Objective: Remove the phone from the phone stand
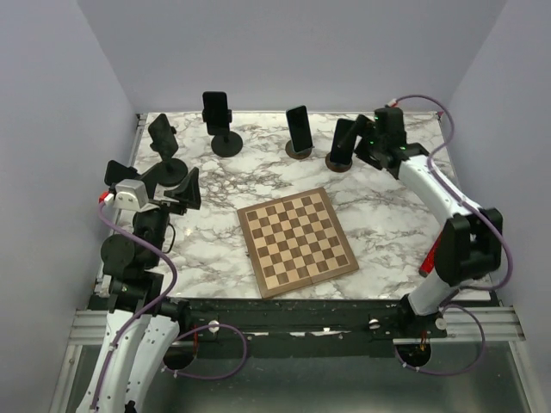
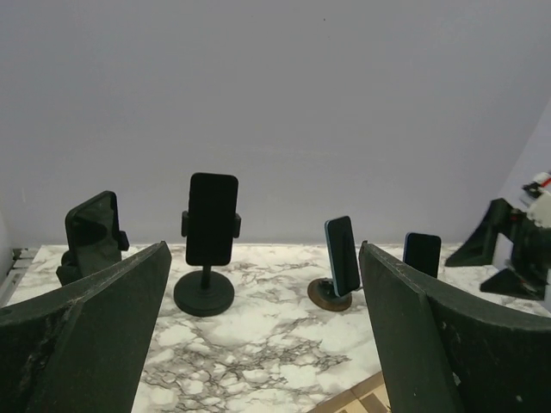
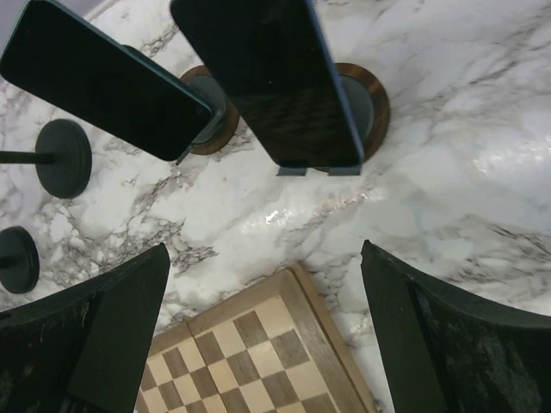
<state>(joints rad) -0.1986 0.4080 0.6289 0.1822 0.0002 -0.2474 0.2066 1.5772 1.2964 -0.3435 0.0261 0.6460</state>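
Observation:
Several dark phones stand on stands along the back of the marble table. The rightmost phone (image 1: 342, 138) leans on a round brown stand (image 1: 338, 163). My right gripper (image 1: 366, 144) hovers open just right of it. In the right wrist view that phone (image 3: 267, 77) and its stand (image 3: 374, 107) lie beyond my open gripper (image 3: 263, 258), untouched. A second phone (image 3: 103, 82) leans on another brown stand (image 3: 215, 129). My left gripper (image 1: 153, 182) is open and empty at the left, near a phone on a black stand (image 1: 162, 135).
A wooden chessboard (image 1: 297, 241) lies in the middle of the table, below the right gripper (image 3: 258, 353). A tall black clamp stand holds a phone (image 2: 212, 218) at the back. The left wrist view also shows the two brown-stand phones (image 2: 342, 255) (image 2: 422, 254).

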